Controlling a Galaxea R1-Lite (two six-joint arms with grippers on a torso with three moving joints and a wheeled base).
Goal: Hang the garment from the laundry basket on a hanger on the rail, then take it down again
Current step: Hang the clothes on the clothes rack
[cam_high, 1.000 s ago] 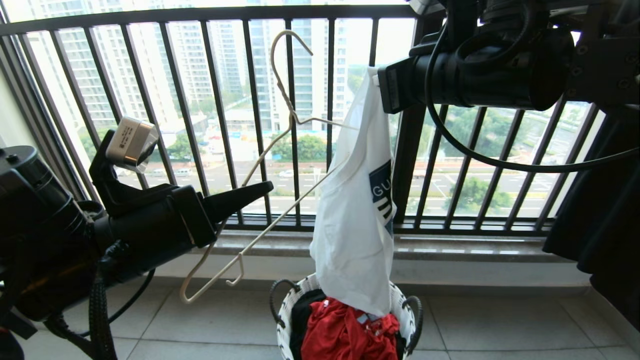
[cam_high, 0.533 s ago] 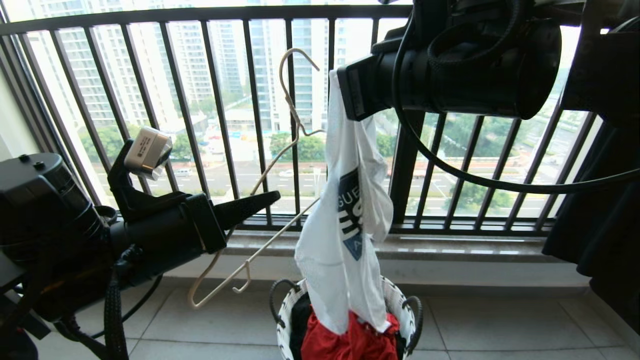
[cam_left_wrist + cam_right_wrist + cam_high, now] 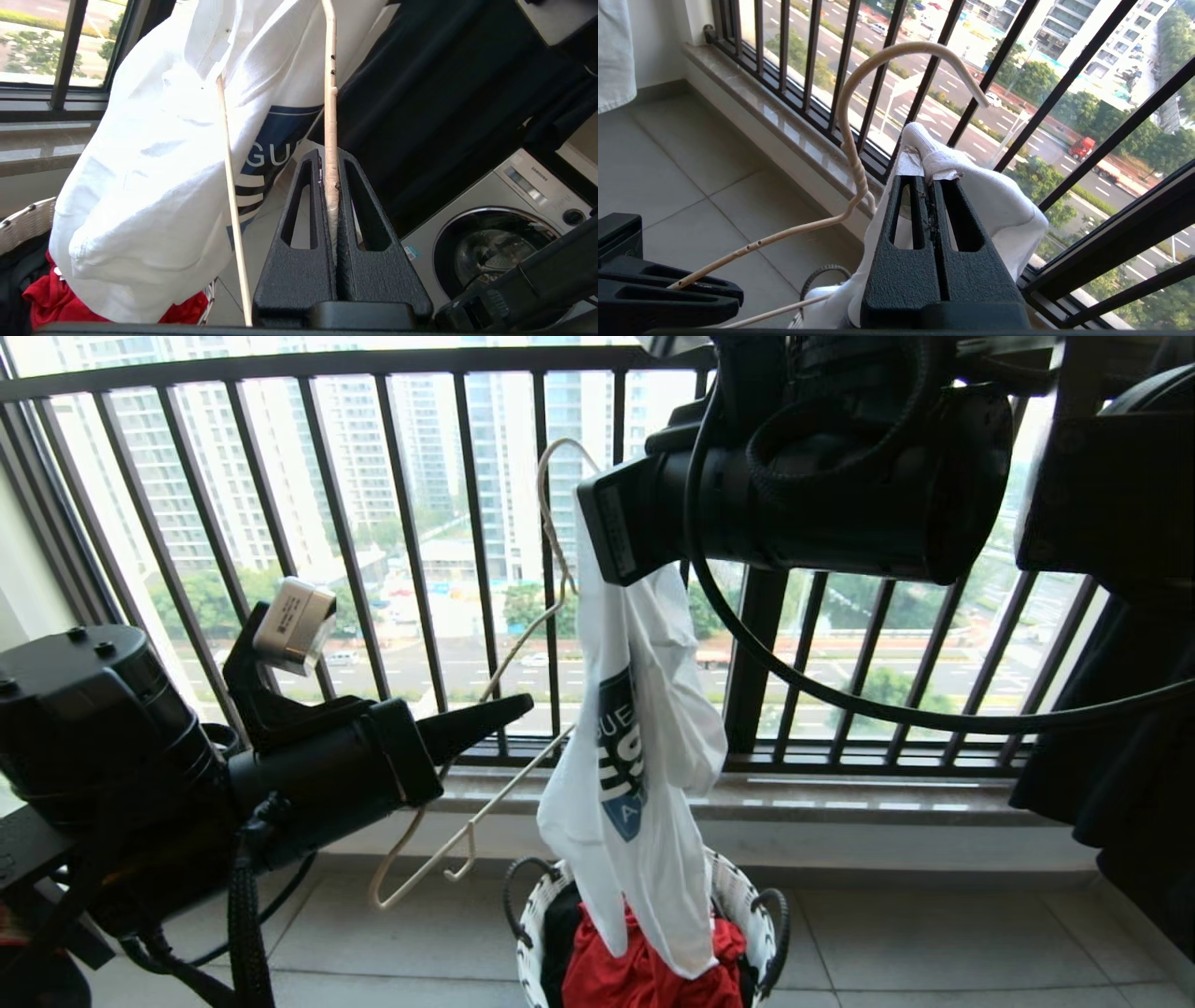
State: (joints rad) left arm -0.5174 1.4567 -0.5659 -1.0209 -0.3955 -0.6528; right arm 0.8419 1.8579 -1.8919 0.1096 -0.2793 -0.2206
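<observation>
Since a second ago the right hand has swung left across the top of the head view, carrying the garment with it, so the cloth now hangs in front of the hanger rather than right of it. That hand is clamped tight on a bunched top edge of the white shirt, whose lower end trails into the laundry basket at bottom centre, over red clothing. At centre left, the left hand is closed on the hanger's wire arm, holding it tilted before the black window railing.
</observation>
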